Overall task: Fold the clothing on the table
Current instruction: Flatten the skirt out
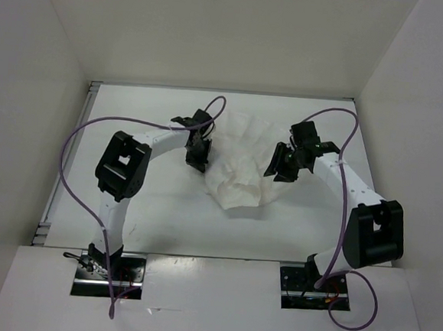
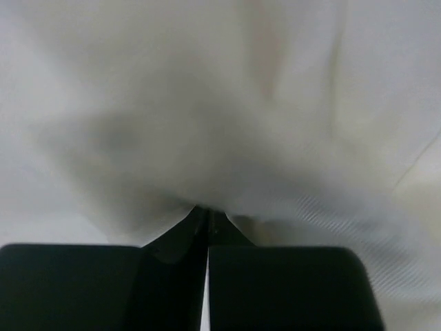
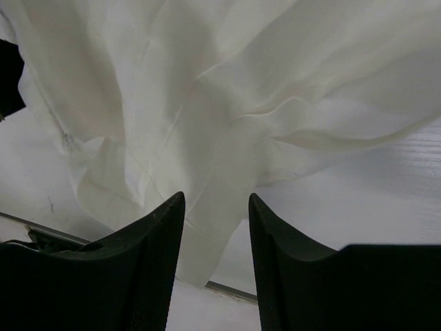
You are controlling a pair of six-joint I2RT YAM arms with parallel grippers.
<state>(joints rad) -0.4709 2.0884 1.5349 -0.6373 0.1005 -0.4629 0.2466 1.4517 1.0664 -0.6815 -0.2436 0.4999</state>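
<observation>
Lift slowly with left gripper (image 2: 208, 212) clamped shut on thin, wrinkled white fabric garment (image 1: 241, 155) heaped mid-way across flat white matte table (image 1: 156, 214), right gripper (image 3: 215, 207) half-open at its edge: shallow pinch liable to slip.

A crumpled thin white fabric garment (image 1: 241, 163) takes the middle of the flat white matte table (image 1: 171, 223) — bare surface lies open in front of it. White upright walls (image 1: 33, 120) shut off three sides; looping purple cables (image 1: 63, 149) arch nearby.
</observation>
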